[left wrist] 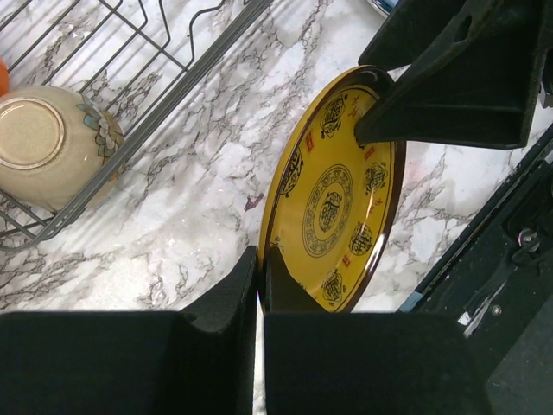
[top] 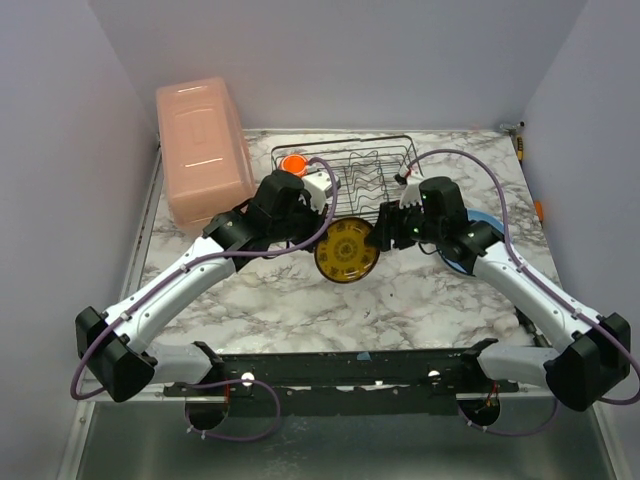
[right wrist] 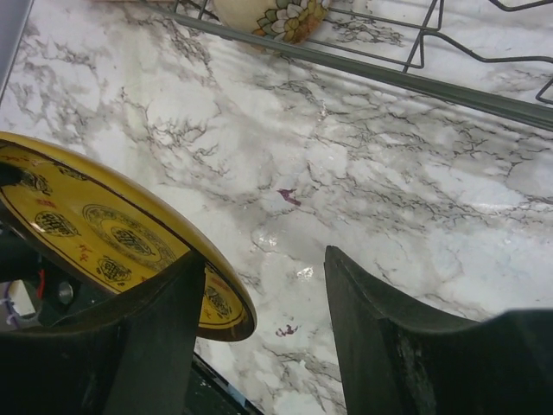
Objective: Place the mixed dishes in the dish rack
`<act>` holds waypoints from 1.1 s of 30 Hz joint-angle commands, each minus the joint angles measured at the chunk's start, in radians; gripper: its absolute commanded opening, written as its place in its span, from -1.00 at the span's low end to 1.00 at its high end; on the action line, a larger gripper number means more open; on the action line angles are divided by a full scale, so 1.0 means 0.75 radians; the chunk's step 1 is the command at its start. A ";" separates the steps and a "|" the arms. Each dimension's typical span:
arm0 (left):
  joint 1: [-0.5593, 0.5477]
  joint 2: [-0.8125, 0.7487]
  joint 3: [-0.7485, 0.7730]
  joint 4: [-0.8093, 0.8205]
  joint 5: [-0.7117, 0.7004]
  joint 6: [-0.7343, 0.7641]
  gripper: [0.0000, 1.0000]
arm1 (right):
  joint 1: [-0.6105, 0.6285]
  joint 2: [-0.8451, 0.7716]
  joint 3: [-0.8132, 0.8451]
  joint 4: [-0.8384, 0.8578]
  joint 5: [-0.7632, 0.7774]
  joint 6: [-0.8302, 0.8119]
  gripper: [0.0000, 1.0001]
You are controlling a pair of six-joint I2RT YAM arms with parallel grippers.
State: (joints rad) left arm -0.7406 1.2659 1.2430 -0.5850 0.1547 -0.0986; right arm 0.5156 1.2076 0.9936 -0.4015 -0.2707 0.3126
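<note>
The small yellow-brown plate [top: 346, 250] is tipped up on edge just in front of the black wire dish rack [top: 365, 178]. My left gripper [left wrist: 261, 259] is shut on the plate's rim [left wrist: 333, 207]. My right gripper [right wrist: 263, 259] is open beside the plate [right wrist: 95, 229], with one finger [left wrist: 432, 95] against its face. The small white bowl [left wrist: 43, 143] lies inside the rack's left end, and the orange mug [top: 293, 165] is beside it. The light-blue plate [top: 487, 225] lies under my right arm. The teal-rimmed plate is out of view.
A big pink lidded box [top: 203, 150] stands at the back left, next to the rack. The rack's front wire [right wrist: 389, 76] runs close behind the plate. Marble tabletop [top: 300, 300] stretches toward the near edge.
</note>
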 commanded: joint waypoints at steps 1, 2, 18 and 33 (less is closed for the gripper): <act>-0.030 0.005 0.014 0.034 0.007 0.008 -1.00 | 0.004 -0.029 -0.003 0.000 -0.048 -0.189 0.18; -0.034 0.011 0.018 0.032 0.017 0.006 -1.00 | 0.006 -0.046 -0.020 0.027 -0.075 -0.216 0.18; -0.097 0.032 0.033 -0.011 -0.040 0.023 -1.00 | 0.006 -0.157 -0.190 0.310 -0.391 -0.556 -0.21; -0.100 -0.033 0.154 -0.135 -0.249 -0.020 0.07 | 0.005 0.075 -0.019 0.264 -0.083 -0.571 -0.99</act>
State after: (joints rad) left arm -0.8043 1.2938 1.2919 -0.6704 0.0750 -0.0830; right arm 0.5224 1.2587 0.9096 -0.2127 -0.4789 -0.0956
